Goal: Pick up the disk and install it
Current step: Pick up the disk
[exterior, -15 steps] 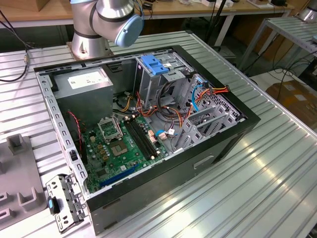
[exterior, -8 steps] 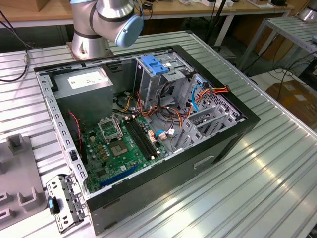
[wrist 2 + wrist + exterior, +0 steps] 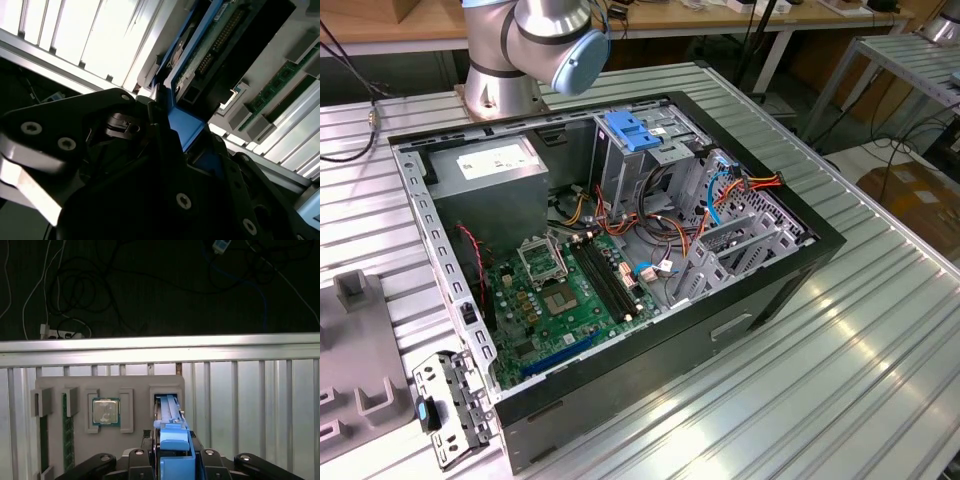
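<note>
Black claw [image 3: 172, 456] clasping blue-railed disk [image 3: 174, 436], ribbed aluminium table [image 3: 250, 405]

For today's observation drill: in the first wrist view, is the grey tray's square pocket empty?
No, a processor chip sits in the grey tray's square pocket.

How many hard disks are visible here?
1. The disk stands on edge in a slot of the grey tray, right at the gripper. More may be hidden inside the computer case.
</note>
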Available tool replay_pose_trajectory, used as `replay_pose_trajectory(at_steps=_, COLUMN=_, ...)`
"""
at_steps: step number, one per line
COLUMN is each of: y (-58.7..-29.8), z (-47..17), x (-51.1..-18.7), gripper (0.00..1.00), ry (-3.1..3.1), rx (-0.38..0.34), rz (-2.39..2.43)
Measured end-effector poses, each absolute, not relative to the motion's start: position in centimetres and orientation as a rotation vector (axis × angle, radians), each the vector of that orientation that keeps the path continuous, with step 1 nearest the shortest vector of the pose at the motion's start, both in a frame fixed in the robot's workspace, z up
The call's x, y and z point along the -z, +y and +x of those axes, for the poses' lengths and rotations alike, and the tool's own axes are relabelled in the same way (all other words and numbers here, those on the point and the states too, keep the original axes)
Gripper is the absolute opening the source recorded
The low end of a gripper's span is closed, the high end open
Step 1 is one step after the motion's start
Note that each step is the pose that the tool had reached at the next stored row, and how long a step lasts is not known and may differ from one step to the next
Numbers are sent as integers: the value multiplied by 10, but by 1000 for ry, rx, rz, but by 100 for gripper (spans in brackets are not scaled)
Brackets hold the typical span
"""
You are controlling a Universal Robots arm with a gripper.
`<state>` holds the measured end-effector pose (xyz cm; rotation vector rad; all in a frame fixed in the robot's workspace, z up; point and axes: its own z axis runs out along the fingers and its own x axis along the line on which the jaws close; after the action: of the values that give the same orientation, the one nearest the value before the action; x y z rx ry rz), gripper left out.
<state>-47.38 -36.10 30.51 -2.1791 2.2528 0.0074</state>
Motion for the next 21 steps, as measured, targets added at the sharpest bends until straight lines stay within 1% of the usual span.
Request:
replay_pose_trajectory(at_steps=9, y=-361, z=-474, x=-341, gripper=37, ry=2253, rx=-6, rz=-2180)
replay_pose_trajectory(at_steps=21, y=-361, z=-474, x=-372, gripper=37, ry=2259, rx=6, rz=-2185)
